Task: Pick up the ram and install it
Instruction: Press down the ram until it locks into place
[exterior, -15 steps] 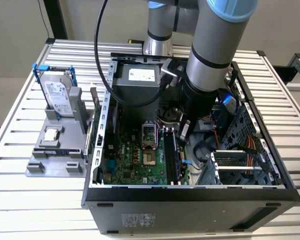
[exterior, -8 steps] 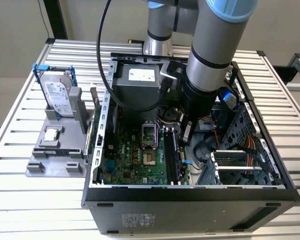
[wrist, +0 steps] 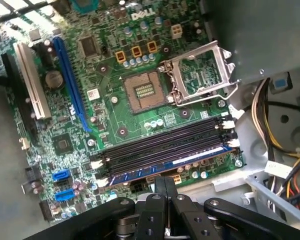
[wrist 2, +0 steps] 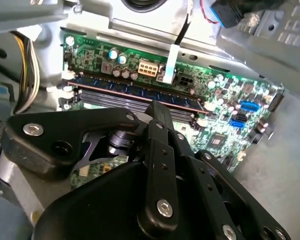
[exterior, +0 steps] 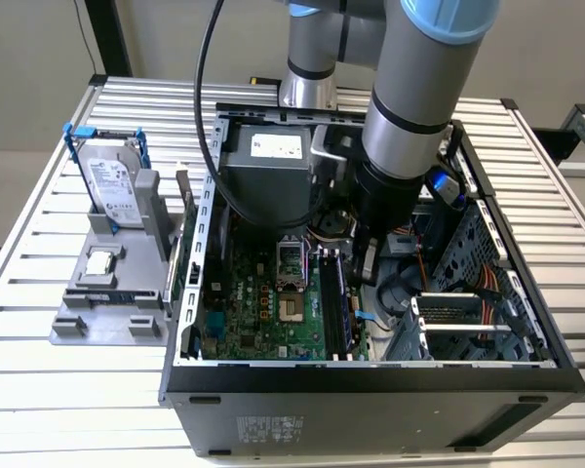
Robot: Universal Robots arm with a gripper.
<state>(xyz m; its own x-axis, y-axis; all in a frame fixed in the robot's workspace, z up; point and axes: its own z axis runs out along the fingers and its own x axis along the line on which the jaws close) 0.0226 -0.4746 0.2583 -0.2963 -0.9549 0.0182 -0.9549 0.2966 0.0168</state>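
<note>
The ram point(wrist: 190, 157) is a long dark blue stick standing in the outermost memory slot of the green motherboard point(wrist: 110, 112), next to the board's edge. In the second wrist view the ram point(wrist 2: 135, 93) lies along that slot with its top edge showing. My gripper point(wrist: 165, 182) is shut, its two black fingers pressed together directly over the middle of the stick, and the fingertips point(wrist 2: 154, 107) are at or just above its top edge. In the exterior view the gripper point(exterior: 363, 261) reaches down inside the open computer case, above the memory slots point(exterior: 333, 307).
The open computer case point(exterior: 370, 375) walls in the arm, with the power supply point(exterior: 265, 161) and cables close by. The empty processor socket point(wrist: 145, 91) has its frame point(wrist: 200, 75) flipped open. Outside the case, a grey holder point(exterior: 78, 327) carries a hard drive point(exterior: 112, 185) and a square processor point(exterior: 99, 261).
</note>
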